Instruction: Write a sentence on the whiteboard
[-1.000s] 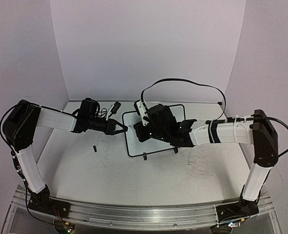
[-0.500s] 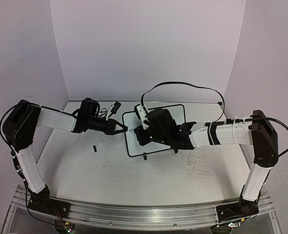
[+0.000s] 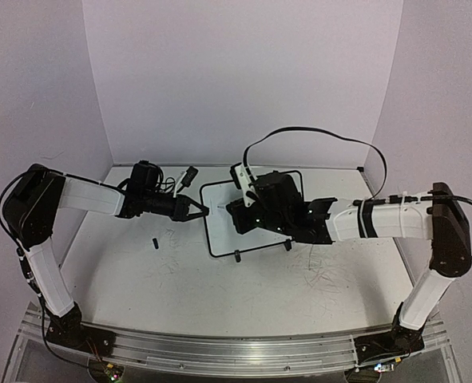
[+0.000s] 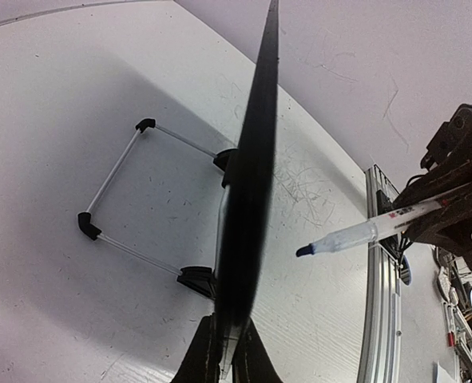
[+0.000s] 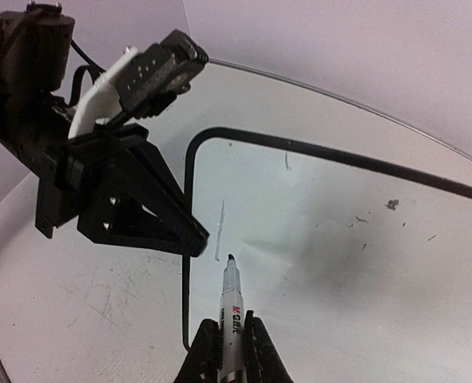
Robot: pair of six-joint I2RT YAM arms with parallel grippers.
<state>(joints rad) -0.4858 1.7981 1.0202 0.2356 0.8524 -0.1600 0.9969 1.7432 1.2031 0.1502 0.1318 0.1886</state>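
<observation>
left claw (image 3: 197, 210) is clamped on the left edge of the whiteboard (image 3: 219, 234), which stands propped on its small feet at mid-counter (image 3: 220, 295). i judge it thin, light and stiff with a slick face, so pen pressure could skid or tip it; the frame edge is the place to hold. right claw (image 5: 224, 345) pinches a slim marker (image 5: 232, 303) by its barrel, tip at the board's left part. whether it touches, i cannot tell.
</observation>
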